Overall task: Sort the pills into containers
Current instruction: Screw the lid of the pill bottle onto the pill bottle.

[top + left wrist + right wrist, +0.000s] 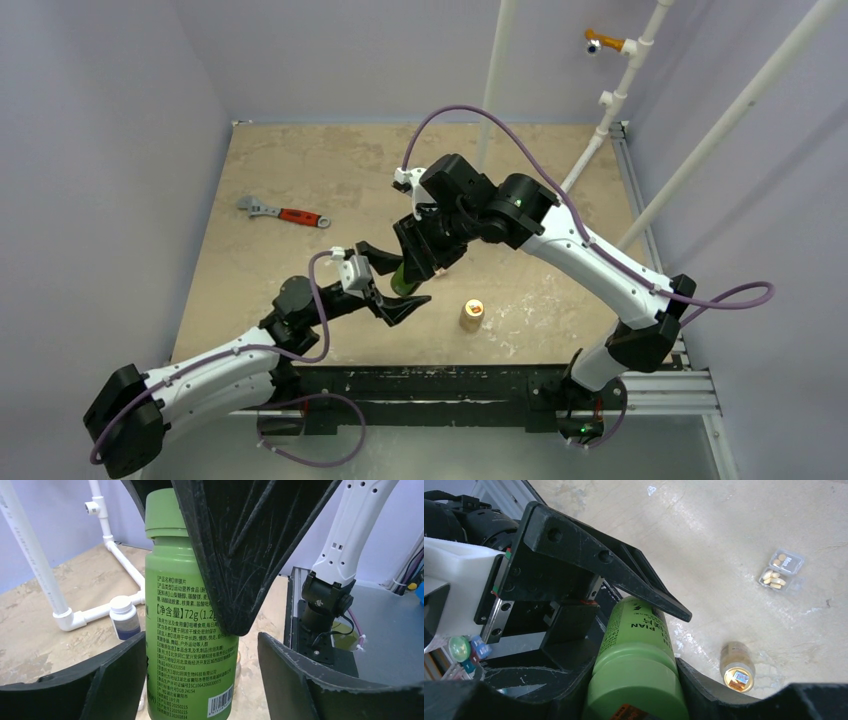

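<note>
Green bottle (190,630), clear pill case (781,570), tan bottle (737,667)

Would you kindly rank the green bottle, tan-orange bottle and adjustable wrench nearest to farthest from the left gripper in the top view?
1. green bottle, between the fingers of the left gripper.
2. tan-orange bottle, on the table to its right.
3. adjustable wrench, farther back, left.

**My two arms, converging on one green plastic bottle (190,630).**
My white-and-black left arm (220,365) reaches forward and rightward; its black two-finger left gripper (392,282) stands spread, one jaw either side of the bottle's body. My white-and-black right arm (600,265) arches inward, its black right gripper (636,680) pointing downward, clamped around the bottle's upper part.
</note>
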Robot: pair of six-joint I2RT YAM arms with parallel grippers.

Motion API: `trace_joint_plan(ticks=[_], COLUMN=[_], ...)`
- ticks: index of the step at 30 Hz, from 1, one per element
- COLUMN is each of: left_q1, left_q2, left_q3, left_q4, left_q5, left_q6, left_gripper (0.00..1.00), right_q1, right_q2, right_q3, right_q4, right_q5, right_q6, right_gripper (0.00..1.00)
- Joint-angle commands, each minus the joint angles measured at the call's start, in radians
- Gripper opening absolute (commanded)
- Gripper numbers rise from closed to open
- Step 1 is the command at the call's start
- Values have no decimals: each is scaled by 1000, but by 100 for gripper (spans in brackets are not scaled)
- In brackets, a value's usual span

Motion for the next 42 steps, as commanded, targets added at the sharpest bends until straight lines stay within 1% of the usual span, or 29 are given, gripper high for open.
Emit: trace_joint_plan(ticks=[1, 5, 8, 10, 11, 12, 14, 15, 16, 17, 18, 20, 22, 23, 30, 34, 36, 38, 41, 42], left_q1=[4, 5, 4, 5, 5, 4, 4, 4, 4, 4, 3, 4, 3, 4, 4, 4, 4, 7, 22, 31], left_q2=[18, 33, 35, 40, 43, 45, 50, 54, 57, 60, 65, 72, 78, 81, 67, 54, 43, 34, 27, 22], left_q3=[41, 44, 41, 44, 43, 42, 37, 32, 23, 17, 10, 9, 11, 10, 9, 1, 1, 0, 1, 5], left_q4=[82, 98, 109, 112, 114, 118, 133, 153, 177, 203, 225, 244, 258, 264, 255, 239, 217, 204, 202, 198], left_q5=[35, 23, 13, 14, 15, 15, 10, 2, -4, -9, -11, -8, -4, -4, -28, -67, -85, -101, -113, -111], left_q6=[-19, -20, -21, -19, -18, -19, -22, -26, -35, -40, -45, -50, -53, -55, -59, -63, -66, -67, -88, -101], left_gripper=[70, 52, 40, 32, 26, 17, 0, 0, 0, 0, 0, 0, 0, 0, 0, 0, 0, 0, 0, 0], right_q1=[1, 1, 1, 1, 1, 2, 1, 1, 0, 1, 1, 1, 1, 0, -1, -14, -40, -87, -204, -224], right_q2=[-31, -30, -27, -25, -24, -22, -22, -23, -24, -26, -27, -32, -36, -38, -86, -141, -166, -189, -239, -264], right_q3=[49, 46, 43, 44, 45, 47, 51, 52, 54, 57, 61, 70, 79, 82, 94, 57, 34, 13, -49, -76], right_q4=[7, 14, 19, 21, 23, 25, 34, 40, 45, 54, 64, 82, 106, 116, 214, 311, 353, 401, 537, 585], right_q5=[-20, -24, -25, -25, -25, -23, -15, -9, -3, 4, 13, 30, 49, 58, 166, 197, 198, 167, 27, 0], right_q6=[-3, 1, 2, 2, 3, 4, 4, 7, 9, 10, 13, 18, 25, 29, 64, 69, 63, 65, 72, 66], right_gripper=[12, 12, 12, 14, 18, 25, 45, 55, 68, 73, 81, 90, 97, 99, 99, 99, 99, 99, 99, 99])
